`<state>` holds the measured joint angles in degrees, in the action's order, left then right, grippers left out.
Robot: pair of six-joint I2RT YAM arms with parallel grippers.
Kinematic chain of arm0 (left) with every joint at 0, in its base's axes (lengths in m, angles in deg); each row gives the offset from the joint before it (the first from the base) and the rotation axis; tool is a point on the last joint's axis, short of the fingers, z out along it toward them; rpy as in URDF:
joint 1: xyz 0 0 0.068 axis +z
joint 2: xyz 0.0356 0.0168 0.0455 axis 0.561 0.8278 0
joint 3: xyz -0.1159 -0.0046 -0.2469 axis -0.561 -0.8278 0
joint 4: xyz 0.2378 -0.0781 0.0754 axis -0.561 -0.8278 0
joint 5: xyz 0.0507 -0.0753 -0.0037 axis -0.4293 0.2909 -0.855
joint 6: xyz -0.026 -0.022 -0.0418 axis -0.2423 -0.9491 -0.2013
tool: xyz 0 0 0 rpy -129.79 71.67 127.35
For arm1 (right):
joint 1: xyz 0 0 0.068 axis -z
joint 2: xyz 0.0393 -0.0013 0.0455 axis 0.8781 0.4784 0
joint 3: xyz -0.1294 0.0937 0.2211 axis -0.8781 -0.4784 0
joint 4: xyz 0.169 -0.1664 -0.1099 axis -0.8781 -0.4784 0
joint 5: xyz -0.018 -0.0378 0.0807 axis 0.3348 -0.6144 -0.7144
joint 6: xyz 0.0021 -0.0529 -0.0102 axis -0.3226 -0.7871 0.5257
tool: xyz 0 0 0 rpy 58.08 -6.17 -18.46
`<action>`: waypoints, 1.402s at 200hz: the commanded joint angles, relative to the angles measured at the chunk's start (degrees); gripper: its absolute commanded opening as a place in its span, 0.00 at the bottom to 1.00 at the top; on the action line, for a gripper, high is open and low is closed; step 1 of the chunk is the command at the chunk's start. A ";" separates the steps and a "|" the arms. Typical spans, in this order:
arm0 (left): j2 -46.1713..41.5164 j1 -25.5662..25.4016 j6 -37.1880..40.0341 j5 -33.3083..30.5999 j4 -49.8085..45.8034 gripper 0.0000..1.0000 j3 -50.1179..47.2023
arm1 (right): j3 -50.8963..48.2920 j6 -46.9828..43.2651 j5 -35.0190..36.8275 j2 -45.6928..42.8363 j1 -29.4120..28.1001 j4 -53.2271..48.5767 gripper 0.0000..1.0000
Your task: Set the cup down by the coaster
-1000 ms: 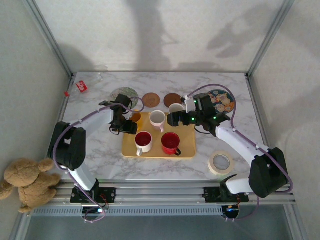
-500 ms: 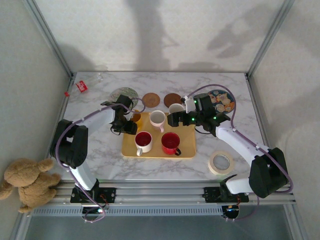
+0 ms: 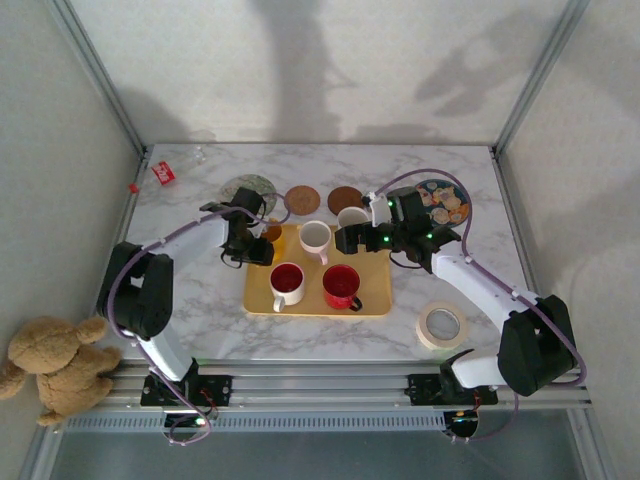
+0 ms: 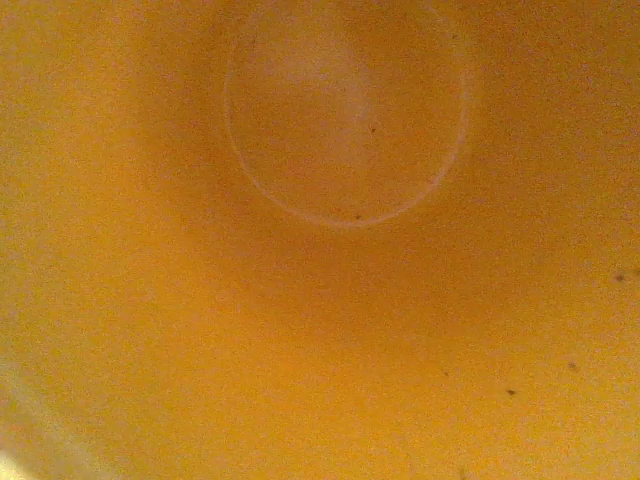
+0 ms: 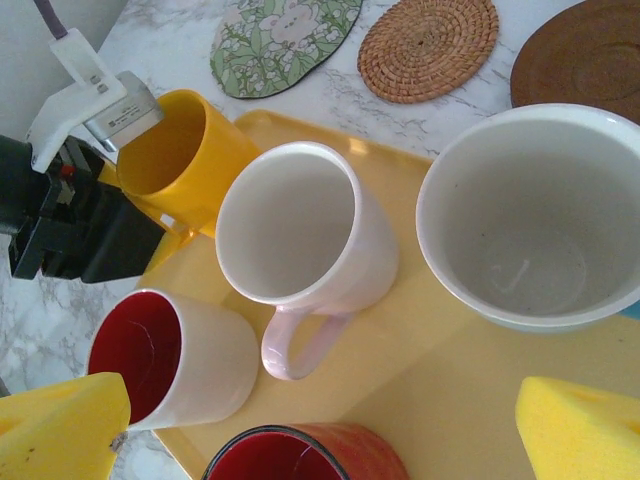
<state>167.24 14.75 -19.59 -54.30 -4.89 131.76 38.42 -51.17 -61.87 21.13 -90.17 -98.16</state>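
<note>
While the yellow cup (image 5: 175, 150) stands on the far left corner of the tray (image 5: 450, 360), nothing has yet been placed by a coaster.
Judging by where the left hand (image 3: 258, 240) sits, at that cup's rim with its wrist camera looking down onto the yellow inside, the grasp is only being set up; whether it is clamped on the wall I cannot tell. The right hand (image 3: 345, 238) hovers over the tray's far right part, its pads wide apart and holding nothing. Left to do: lift the cup off the tray and set it on the bench (image 3: 200, 300) beside one of the coasters (image 5: 428, 48) lying just beyond the tray's far edge.
</note>
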 commanded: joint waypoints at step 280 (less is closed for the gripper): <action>-3.73 -0.34 -1.13 -0.02 6.83 0.29 -5.53 | 1.34 0.09 2.82 -0.67 -1.57 -0.64 0.99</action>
<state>165.32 14.70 -20.51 -53.45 0.93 127.34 38.44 -51.17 -60.30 21.11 -90.98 -98.64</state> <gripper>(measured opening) 0.297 0.992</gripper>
